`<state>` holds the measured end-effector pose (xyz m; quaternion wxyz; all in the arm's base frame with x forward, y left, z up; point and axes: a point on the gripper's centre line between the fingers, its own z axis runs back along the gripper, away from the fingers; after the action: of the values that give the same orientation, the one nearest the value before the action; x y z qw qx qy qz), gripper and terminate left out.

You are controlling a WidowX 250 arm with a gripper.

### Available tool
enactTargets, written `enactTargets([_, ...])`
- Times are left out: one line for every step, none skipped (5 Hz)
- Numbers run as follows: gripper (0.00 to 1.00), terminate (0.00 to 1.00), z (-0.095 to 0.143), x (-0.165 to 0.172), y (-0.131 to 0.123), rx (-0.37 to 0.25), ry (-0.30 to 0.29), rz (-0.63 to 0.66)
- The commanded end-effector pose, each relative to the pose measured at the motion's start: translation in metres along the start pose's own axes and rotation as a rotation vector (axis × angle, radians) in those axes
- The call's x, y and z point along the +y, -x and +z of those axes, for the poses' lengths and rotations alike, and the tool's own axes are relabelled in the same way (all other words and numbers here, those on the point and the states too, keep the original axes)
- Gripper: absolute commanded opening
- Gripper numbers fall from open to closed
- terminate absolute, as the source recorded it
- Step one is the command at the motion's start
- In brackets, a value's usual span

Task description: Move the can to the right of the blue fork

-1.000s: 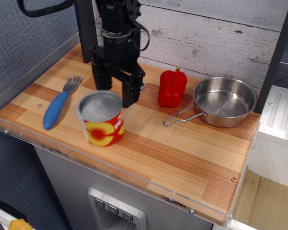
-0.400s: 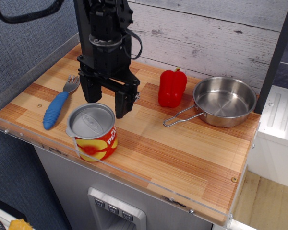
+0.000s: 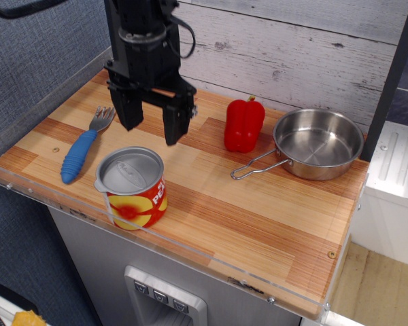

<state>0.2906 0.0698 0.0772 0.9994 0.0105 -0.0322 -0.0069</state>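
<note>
The can [image 3: 131, 189], a short tin with a grey lid and a red label with a yellow circle, stands upright on the wooden table near its front edge. The blue fork [image 3: 83, 147] lies just to the left of it, handle toward the front, grey tines toward the back. My gripper [image 3: 151, 130] hangs above and behind the can, open and empty, with both black fingers clear of the lid.
A red bell pepper [image 3: 244, 124] stands at the middle back. A steel pan [image 3: 318, 143] with a wire handle sits at the right. A clear plastic rim [image 3: 190, 252] runs along the table's front edge, and a plank wall stands behind.
The can moved left and toward the front and was pushed to beside the fork. My gripper stopped pushing it and rose up and back.
</note>
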Motion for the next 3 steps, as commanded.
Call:
enactTargets([1.00,0.00,0.022,-0.022,-0.042,-0.111,-0.037,-0.164])
enactTargets([1.00,0.00,0.038,-0.057,-0.054,-0.133,0.008,-0.278])
enactTargets([1.00,0.00,0.051,-0.087,-0.060,-0.139,0.044,-0.294])
